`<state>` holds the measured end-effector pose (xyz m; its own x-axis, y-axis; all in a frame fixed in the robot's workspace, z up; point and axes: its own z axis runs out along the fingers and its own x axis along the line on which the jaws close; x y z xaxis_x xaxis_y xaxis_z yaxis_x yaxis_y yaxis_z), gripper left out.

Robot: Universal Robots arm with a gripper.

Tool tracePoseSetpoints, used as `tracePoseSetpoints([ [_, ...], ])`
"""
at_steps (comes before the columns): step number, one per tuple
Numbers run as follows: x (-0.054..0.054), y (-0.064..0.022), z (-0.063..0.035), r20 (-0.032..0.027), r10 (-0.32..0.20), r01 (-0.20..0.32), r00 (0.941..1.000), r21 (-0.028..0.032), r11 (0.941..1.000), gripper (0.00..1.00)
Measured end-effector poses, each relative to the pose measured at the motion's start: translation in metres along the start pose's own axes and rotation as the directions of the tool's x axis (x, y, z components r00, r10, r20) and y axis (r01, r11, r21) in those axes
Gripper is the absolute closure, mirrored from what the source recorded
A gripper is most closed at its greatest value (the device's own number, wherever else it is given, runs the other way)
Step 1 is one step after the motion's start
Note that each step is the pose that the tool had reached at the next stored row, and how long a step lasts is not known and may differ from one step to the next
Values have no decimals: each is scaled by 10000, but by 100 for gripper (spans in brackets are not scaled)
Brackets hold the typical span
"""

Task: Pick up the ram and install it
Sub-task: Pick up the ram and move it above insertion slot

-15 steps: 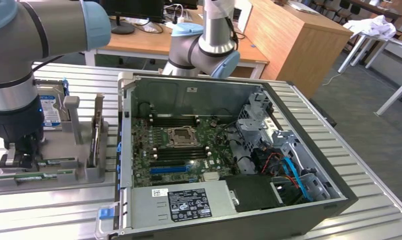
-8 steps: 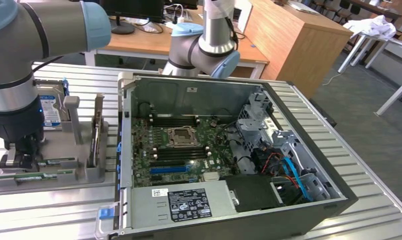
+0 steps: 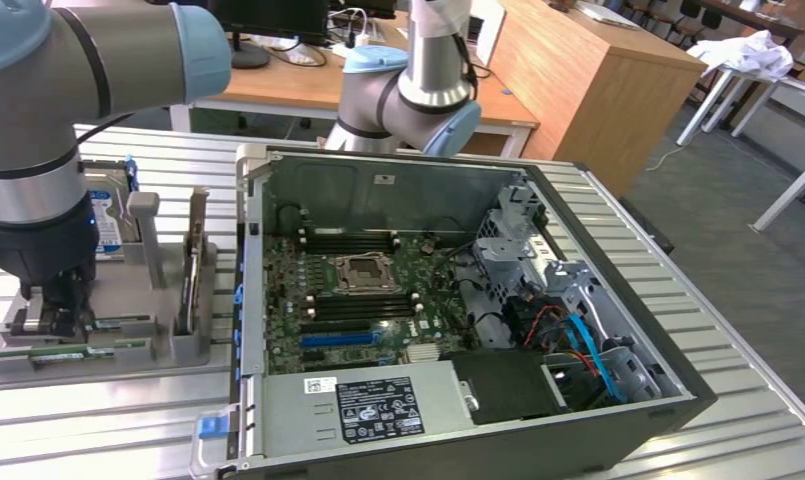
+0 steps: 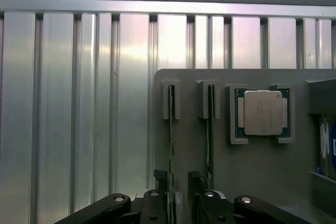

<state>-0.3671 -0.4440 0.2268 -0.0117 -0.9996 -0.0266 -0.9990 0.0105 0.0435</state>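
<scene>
While the claw (image 4: 177,179) hangs low over a grey holder tray (image 4: 189,145) on the slatted metal counter (image 4: 79,103), its two fingers stand wide apart and grip nothing. The ram stick (image 4: 170,129), seen edge-on as a thin dark line, stands upright in its slots in the tray. It runs straight into the gap between the fingers and sits closer to one finger than the other. A second stick (image 4: 210,129) stands parallel, just outside the farther finger, and a processor chip (image 4: 262,113) lies in its own pocket beyond that. In the exterior view the open computer case (image 3: 375,195) sits well away from the claw, its motherboard (image 3: 362,300) exposed.

The step in hand looks like the grasp. To do it well, the stick should probably be centred in the gap, so both fingers meet its flat faces together and neither pushes it sideways. The outer finger also needs to stay off the neighbouring stick.
</scene>
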Motion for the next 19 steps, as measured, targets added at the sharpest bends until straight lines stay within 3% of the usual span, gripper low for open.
tracePoseSetpoints([
  [6, -1, -69, -2, 1, -1, 1, 10000, 2, 10000, 70],
  [19, 0, -75, 41, 1, 0, 0, 10000, 1, 10000, 70],
])
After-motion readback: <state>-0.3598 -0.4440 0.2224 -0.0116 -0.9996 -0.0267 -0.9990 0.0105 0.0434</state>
